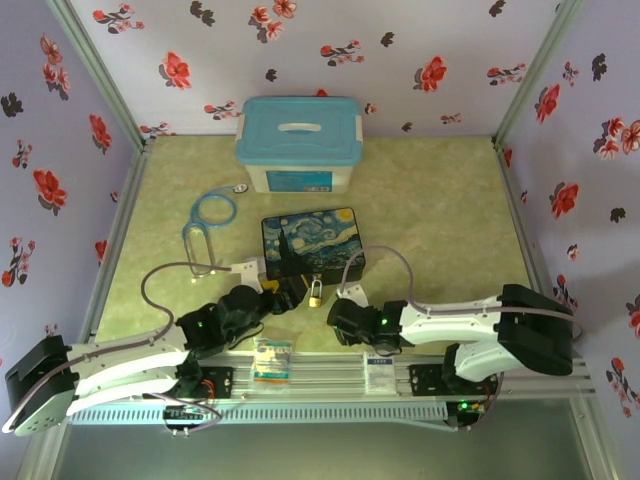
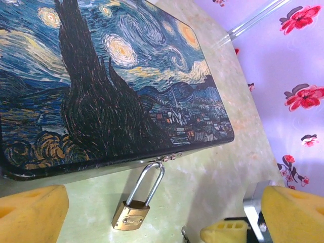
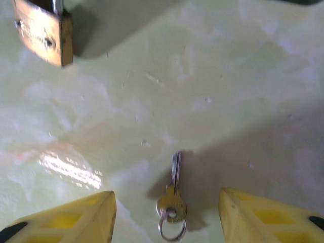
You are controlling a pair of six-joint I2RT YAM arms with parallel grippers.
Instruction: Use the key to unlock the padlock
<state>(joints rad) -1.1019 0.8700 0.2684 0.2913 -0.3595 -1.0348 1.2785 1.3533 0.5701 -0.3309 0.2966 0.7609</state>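
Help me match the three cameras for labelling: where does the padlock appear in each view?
Top external: padlock at centre, just below the painted box's near edge.
Left wrist: lower centre, its shackle hooked in the box's front latch.
Right wrist: top left corner, body cropped, up-left of the key.
Shared landmark: the pale green table under the padlock.

Robot lab test booth, staged rather than a real home. Floral wallpaper panels (image 1: 60,120) on three sides, joined by metal corner posts (image 1: 530,70). Pale green marbled worktop (image 1: 430,210). Left arm (image 1: 120,365) and right arm (image 1: 470,320) bolted to an aluminium rail (image 1: 320,370) at the near edge, with a loose cable (image 1: 150,285). Scattered props: blue-lid bin (image 1: 298,140), stethoscope (image 1: 205,225).
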